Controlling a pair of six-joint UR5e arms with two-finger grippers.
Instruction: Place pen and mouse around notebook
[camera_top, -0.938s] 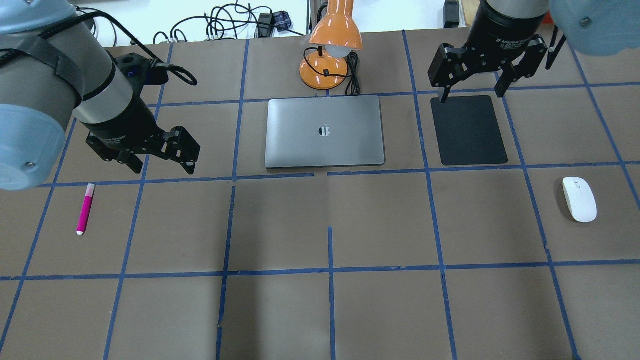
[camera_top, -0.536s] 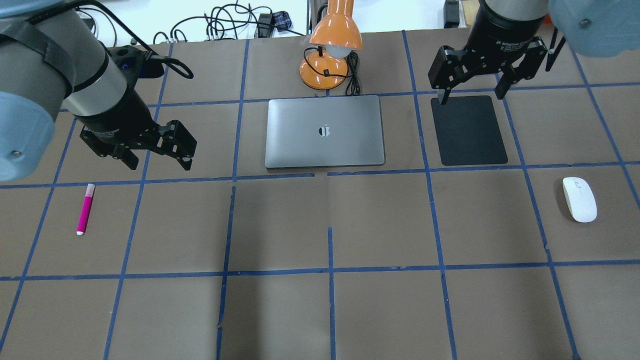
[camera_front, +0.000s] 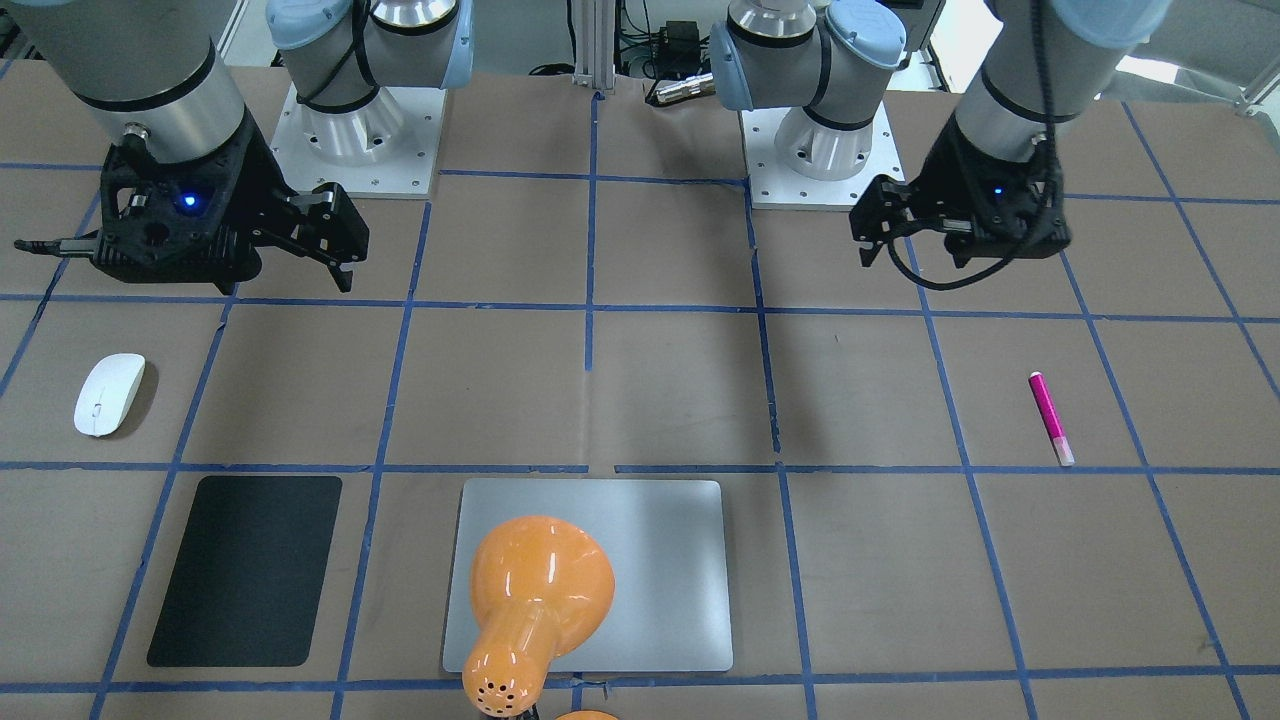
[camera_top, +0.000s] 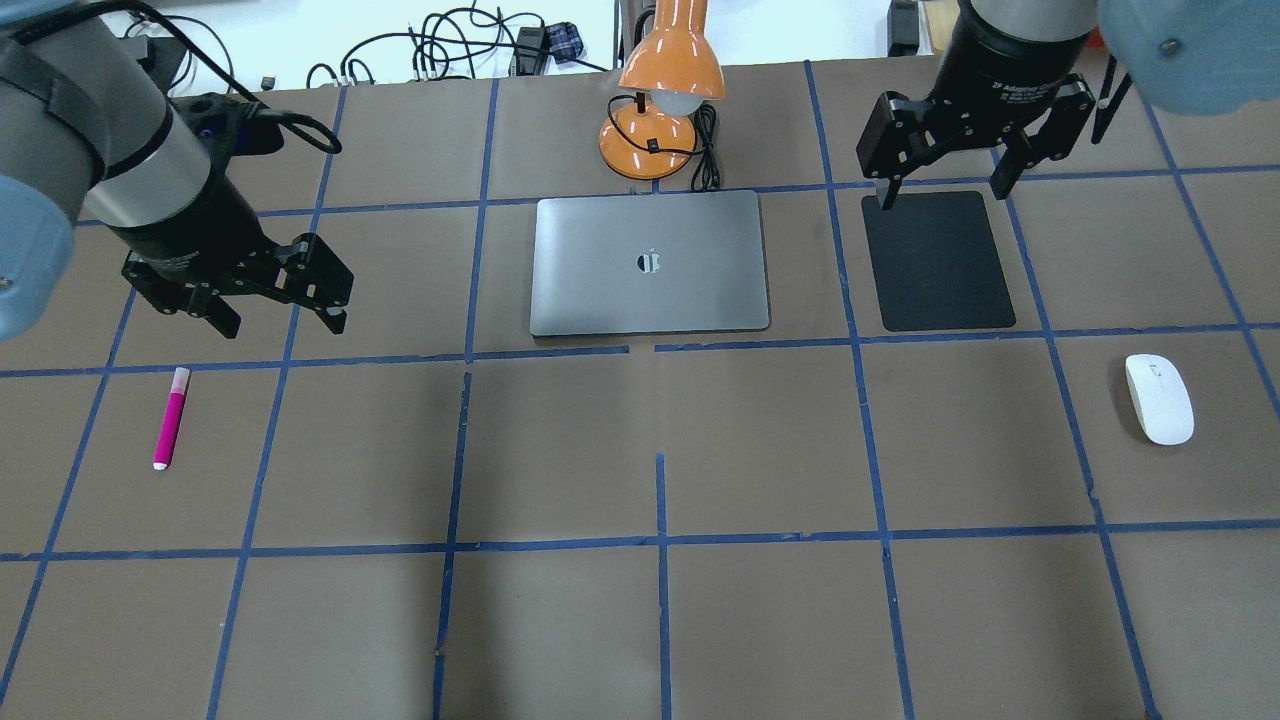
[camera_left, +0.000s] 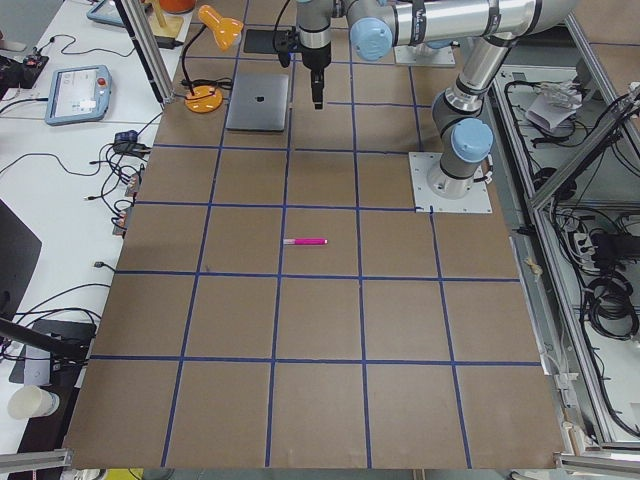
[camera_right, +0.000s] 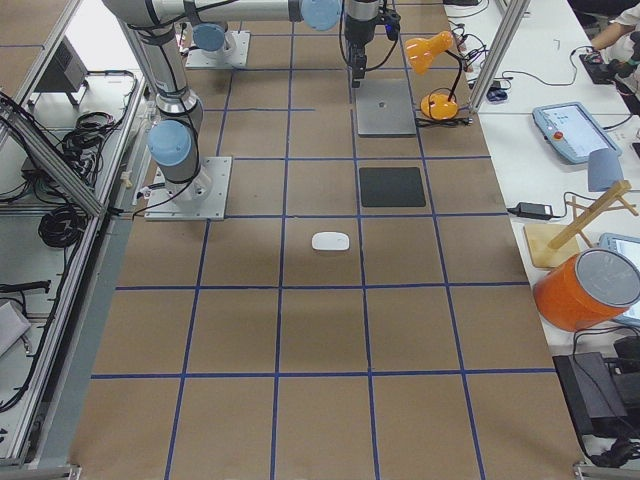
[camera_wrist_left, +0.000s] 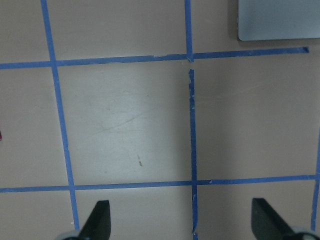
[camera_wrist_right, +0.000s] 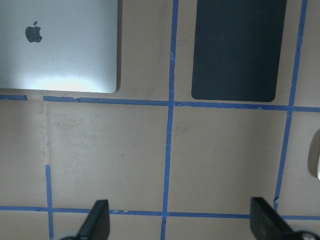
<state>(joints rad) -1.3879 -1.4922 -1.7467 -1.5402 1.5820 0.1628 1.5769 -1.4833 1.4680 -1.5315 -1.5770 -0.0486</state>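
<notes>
The pink pen (camera_top: 170, 418) lies on the table at the left, also visible in the front view (camera_front: 1051, 418). My left gripper (camera_top: 282, 325) hovers open and empty just beyond and right of the pen; its fingers (camera_wrist_left: 100, 217) frame bare table. The white mouse (camera_top: 1159, 398) rests at the right (camera_front: 109, 394). The silver notebook (camera_top: 650, 262) lies closed at the centre back. My right gripper (camera_top: 942, 194) hangs open and empty above bare table in front of a black mat, well away from the mouse.
The black mat (camera_top: 938, 260) lies right of the notebook. An orange desk lamp (camera_top: 660, 90) with its cord stands behind the notebook, and its shade overhangs the notebook in the front view. The arm bases (camera_front: 355, 130) sit at the robot's side of the table.
My left gripper has moved left, away from the notebook and nearer above the pen. It stays open. The right gripper, pen and mouse have not moved.
</notes>
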